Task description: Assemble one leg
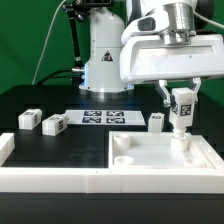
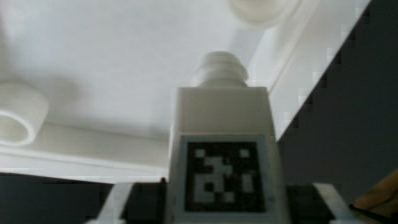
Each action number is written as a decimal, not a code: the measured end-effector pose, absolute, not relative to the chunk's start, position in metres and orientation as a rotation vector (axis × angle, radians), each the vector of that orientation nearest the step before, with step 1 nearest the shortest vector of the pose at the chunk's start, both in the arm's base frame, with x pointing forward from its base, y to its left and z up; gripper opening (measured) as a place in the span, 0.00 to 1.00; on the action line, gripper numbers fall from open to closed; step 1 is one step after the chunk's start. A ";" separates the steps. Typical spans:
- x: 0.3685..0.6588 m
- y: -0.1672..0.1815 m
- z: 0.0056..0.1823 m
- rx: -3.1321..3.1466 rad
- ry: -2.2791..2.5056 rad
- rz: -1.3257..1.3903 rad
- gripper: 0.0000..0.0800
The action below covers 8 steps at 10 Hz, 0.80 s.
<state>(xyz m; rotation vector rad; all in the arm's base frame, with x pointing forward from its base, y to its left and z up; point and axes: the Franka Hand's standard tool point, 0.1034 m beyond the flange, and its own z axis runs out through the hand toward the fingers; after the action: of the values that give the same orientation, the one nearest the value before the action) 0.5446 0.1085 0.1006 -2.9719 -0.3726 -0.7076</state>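
Note:
My gripper [image 1: 181, 108] is shut on one leg [image 1: 181, 104], a small white block with a black-and-white tag, and holds it upright. The leg's narrow peg end points down at the far right corner of the big white panel [image 1: 150, 160]. I cannot tell if the peg touches the panel. In the wrist view the leg [image 2: 222, 120] fills the middle, my gripper [image 2: 222, 205] clamps it from both sides, and the peg tip hangs over the panel [image 2: 107, 60] near its edge. Three more legs lie on the table: two on the exterior view's left [image 1: 28, 120] [image 1: 53, 124] and one behind the panel [image 1: 156, 121].
The marker board [image 1: 104, 118] lies flat behind the panel. A white L-shaped fence [image 1: 35, 176] runs along the front at the exterior view's left. Round corner sockets [image 2: 22, 115] [image 2: 258, 10] show in the panel. The robot base [image 1: 102, 50] stands at the back.

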 end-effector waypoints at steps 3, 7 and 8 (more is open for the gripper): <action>0.547 0.110 0.101 -2.970 -0.386 -0.711 0.36; 0.564 0.115 0.096 -2.964 -0.417 -0.712 0.36; 0.575 0.117 0.095 -2.958 -0.419 -0.721 0.36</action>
<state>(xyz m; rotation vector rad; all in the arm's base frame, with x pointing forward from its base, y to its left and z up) 0.5749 0.1171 0.0947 -2.9585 -0.4189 -0.7208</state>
